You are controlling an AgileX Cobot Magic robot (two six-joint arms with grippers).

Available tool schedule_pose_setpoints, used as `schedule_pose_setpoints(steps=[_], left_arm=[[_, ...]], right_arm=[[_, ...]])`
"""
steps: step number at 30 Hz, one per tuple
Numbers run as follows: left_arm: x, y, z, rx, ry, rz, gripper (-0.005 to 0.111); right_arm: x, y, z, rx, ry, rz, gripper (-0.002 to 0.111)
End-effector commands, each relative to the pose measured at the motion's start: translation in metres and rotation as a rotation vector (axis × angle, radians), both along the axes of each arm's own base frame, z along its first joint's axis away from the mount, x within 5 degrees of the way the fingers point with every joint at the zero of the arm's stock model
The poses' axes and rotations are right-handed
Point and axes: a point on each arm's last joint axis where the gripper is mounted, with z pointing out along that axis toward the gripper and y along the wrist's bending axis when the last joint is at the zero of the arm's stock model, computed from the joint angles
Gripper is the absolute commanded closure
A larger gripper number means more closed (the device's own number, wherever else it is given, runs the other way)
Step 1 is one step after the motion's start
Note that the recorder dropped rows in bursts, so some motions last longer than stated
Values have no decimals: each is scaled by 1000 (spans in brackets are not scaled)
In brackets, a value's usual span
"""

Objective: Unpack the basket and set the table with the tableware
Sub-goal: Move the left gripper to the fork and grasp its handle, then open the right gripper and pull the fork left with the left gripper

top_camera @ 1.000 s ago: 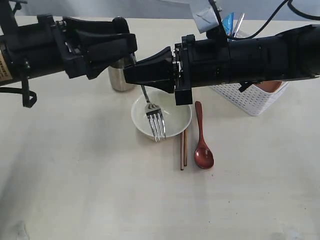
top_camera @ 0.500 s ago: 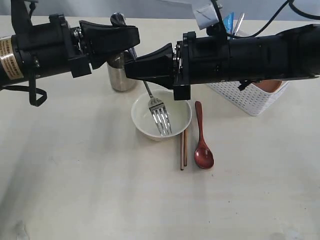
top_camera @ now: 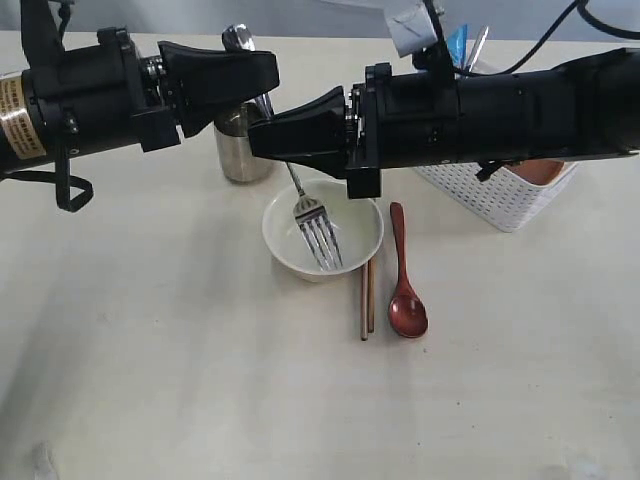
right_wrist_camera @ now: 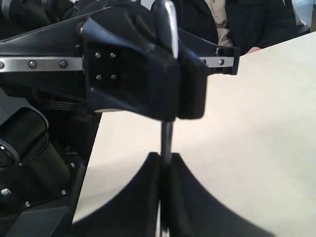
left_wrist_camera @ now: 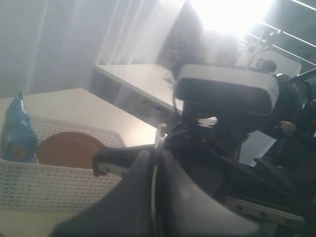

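Outside cam: shiny steel fork (top_camera: 318, 235) hangs tines-down over the cream bowl (top_camera: 360, 240), left gripper (top_camera: 270, 80) pinching near its top end, right gripper (top_camera: 258, 145) mid-handle (both clamped tight). Left wrist cam: closed jaws on the thin handle. Right wrist: same grip, handle upright.

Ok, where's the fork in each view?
Exterior: fork at centre, tines over the bowl, handle running up and left.
Left wrist: fork is a thin bright strip at lower centre.
Right wrist: fork stands vertical at centre.
Shared landmark: the left jaws, shut on its handle, show in all three.
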Motion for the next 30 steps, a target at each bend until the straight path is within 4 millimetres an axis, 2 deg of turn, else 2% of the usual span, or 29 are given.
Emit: schedule_pose_setpoints(steps=[1,4,6,14,19,21,24,28,30], left_arm=[[5,2,1,-2,9,45,107],[5,2,1,-4,12,45,107],[4,2,1,-8,12,42,107],[3,5,-1,-15,71,18,107],[2,20,-1,-6,138,8,107],[2,29,-2,-3,182,16,107],[-1,44,-10,51,306,-22,107],[-3,47,-9,214,439,-151,107],[0,49,-12,249,491,-123,107]], right_arm=[[-4,0,1,10,22,26,88],[-4,0,1,10,24,26,68],[-4,0,1,10,24,26,60],[-2,-2,3,12,35,16,59],[6,-14,3,13,63,-33,59],[11,-21,3,14,71,-62,59],[24,-44,5,20,84,-147,59],[33,-73,18,44,110,-256,59],[33,-82,26,58,120,-292,59]])
